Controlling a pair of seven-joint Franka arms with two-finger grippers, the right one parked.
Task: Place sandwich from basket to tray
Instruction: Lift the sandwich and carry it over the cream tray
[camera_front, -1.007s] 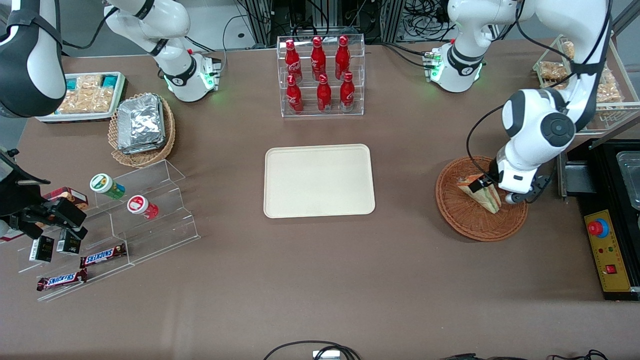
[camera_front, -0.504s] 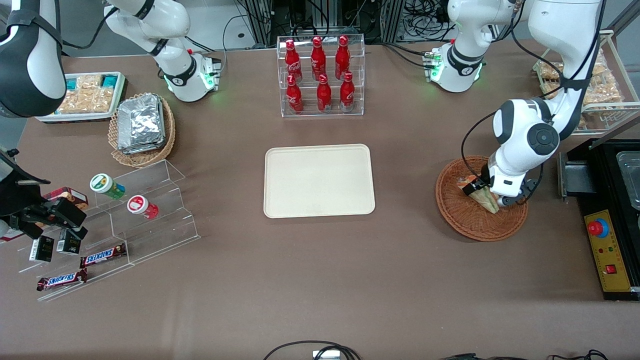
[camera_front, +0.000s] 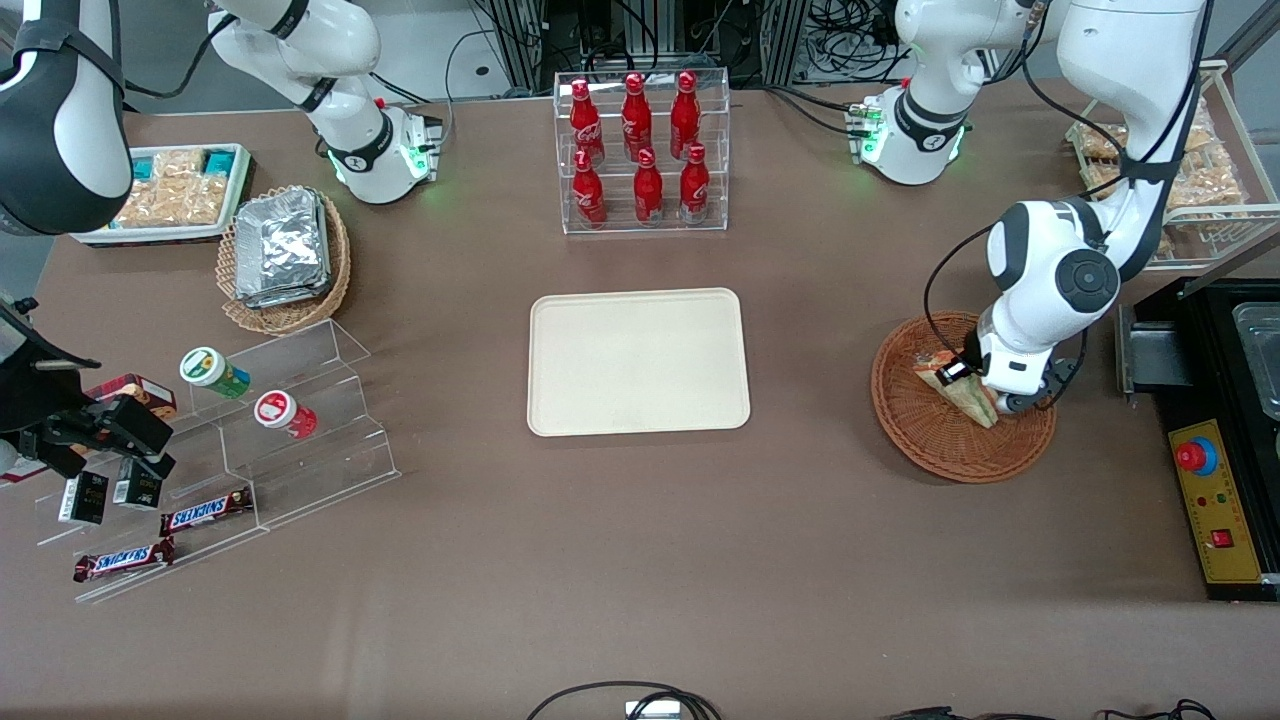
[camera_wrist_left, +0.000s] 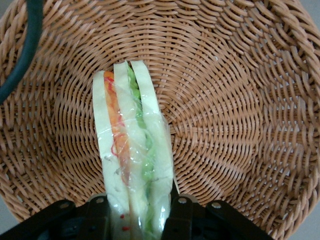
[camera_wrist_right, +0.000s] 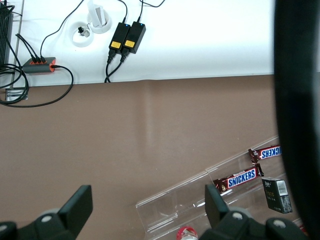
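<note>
Brown tabletop (camera_front: 640, 560), and the pincer (camera_front: 975, 385) is down inside the basket (camera_front: 925, 445) at the working arm's end. The front view catches only a corner of the sandwich (camera_front: 965, 398) poking out under the wrist. The wrist view fills that in: the sandwich (camera_wrist_left: 132, 160) stands on edge in the basket (camera_wrist_left: 225, 100), both fingers (camera_wrist_left: 182, 220) clamped against its sides. The tray (camera_front: 638, 362) sits bare mid-table, well apart.

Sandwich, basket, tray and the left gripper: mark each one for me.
sandwich (camera_wrist_left: 131, 150): left wrist view, on the wrapped filling edge.
basket (camera_front: 925, 440): front view, on the bare woven floor.
tray (camera_front: 638, 362): front view, on its bare middle.
gripper (camera_wrist_left: 135, 220): left wrist view, between the fingertips clamping the sandwich.
</note>
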